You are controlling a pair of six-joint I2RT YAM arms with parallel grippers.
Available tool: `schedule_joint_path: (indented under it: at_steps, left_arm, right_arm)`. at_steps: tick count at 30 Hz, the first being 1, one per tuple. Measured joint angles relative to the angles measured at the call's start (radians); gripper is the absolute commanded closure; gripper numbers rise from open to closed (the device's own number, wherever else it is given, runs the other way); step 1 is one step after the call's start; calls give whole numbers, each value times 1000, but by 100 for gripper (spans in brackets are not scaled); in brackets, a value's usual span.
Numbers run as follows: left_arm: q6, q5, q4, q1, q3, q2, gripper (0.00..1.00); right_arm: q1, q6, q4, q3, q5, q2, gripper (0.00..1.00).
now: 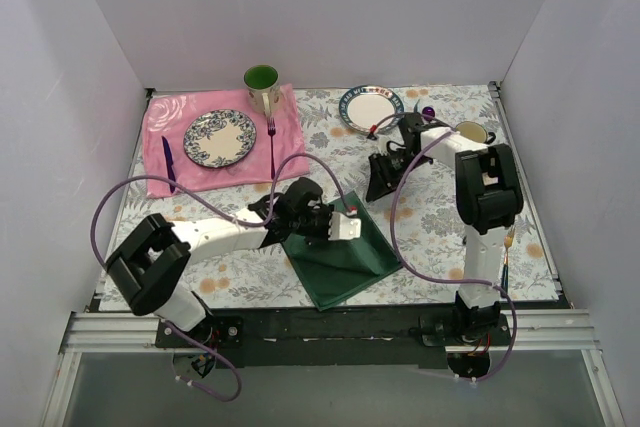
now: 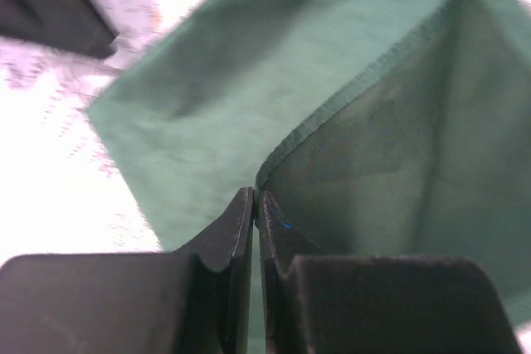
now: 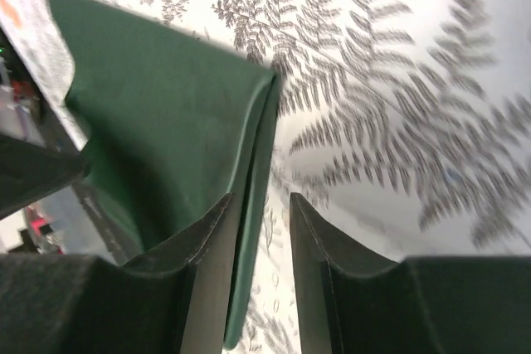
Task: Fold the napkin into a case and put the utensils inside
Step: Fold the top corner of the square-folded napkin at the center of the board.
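White walls close in your worktop (image 1: 450,217), which is covered in a fern and flower print. The napkin (image 1: 340,257) lies near the centre, close to the near edge, partly folded with one side raised.

Your left end effector (image 1: 340,225) sits at the napkin's far left side. In the left wrist view its fingers are pressed together on the hem of the napkin (image 2: 249,64), so it is gripping the cloth (image 2: 255,201).

Your right end effector (image 1: 380,185) is just beyond the napkin's far corner. Its fingers stand apart (image 3: 260,198), and the folded edge of the napkin (image 3: 166,122) runs along the inside of one finger.

At the right edge, beside the right arm, you have what looks like a slim utensil (image 1: 508,255), too small to tell clearly.

Far left, a pink cloth (image 1: 160,137) carries a patterned plate (image 1: 219,138), a purple knife (image 1: 168,164), a pink fork (image 1: 271,142) and a green cup (image 1: 262,85). A second plate (image 1: 371,107) and a mug (image 1: 472,133) stand far right.
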Motion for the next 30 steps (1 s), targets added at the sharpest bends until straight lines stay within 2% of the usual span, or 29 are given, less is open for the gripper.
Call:
schedule_joint_path:
  at_steps: [2, 4, 8, 11, 19, 30]
  left_arm:
    - [10, 15, 10, 31, 49, 51, 100]
    - [20, 32, 19, 54, 99, 102, 100]
    - [41, 49, 39, 84, 167, 177, 100]
    - [50, 60, 49, 97, 204, 225, 100]
    - [57, 71, 76, 132, 269, 322, 100]
    - [57, 71, 114, 148, 285, 340, 100]
  right_arm:
    - [-43, 12, 6, -30, -32, -39, 61]
    - [-83, 28, 18, -61, -64, -84, 67]
    - [-142, 47, 30, -90, -116, -140, 88]
    - [-146, 46, 30, -122, -150, -156, 94]
    - [-135, 35, 23, -291, -225, -215, 98]
    - [-135, -20, 8, -347, -246, -261, 98]
